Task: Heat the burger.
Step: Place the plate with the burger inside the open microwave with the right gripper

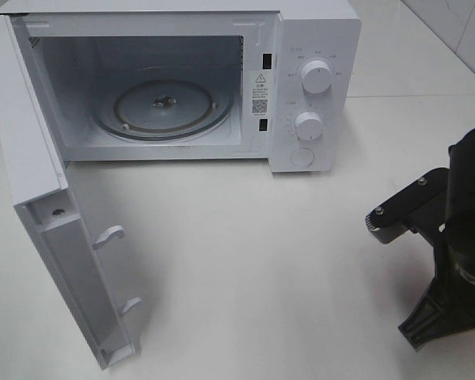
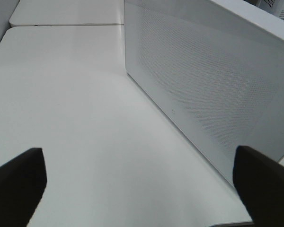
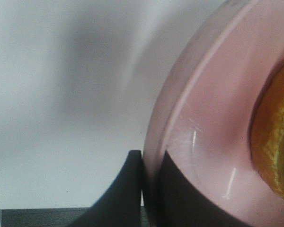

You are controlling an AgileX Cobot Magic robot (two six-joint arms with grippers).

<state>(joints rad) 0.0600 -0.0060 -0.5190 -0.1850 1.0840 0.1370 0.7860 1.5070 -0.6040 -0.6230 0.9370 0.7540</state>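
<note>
Only an orange-yellow edge of the burger (image 3: 274, 142) shows, at the border of the right wrist view, where it sits on a round pink plate (image 3: 213, 118). My right gripper (image 3: 149, 189) is shut on the plate's rim, one dark finger on each side of it. In the high view just the right arm (image 1: 451, 237) appears, at the right edge; the plate and burger are out of sight there. My left gripper (image 2: 142, 189) is open and holds nothing, with its fingertips (image 2: 19, 182) spread wide beside the outer face of the microwave door (image 2: 203, 85).
The white microwave (image 1: 317, 47) stands at the back of the white table (image 1: 261, 261). Its door (image 1: 55, 237) is swung wide open toward the front left. Inside, the glass turntable (image 1: 162, 107) is bare. Two knobs (image 1: 313, 77) are on the right panel.
</note>
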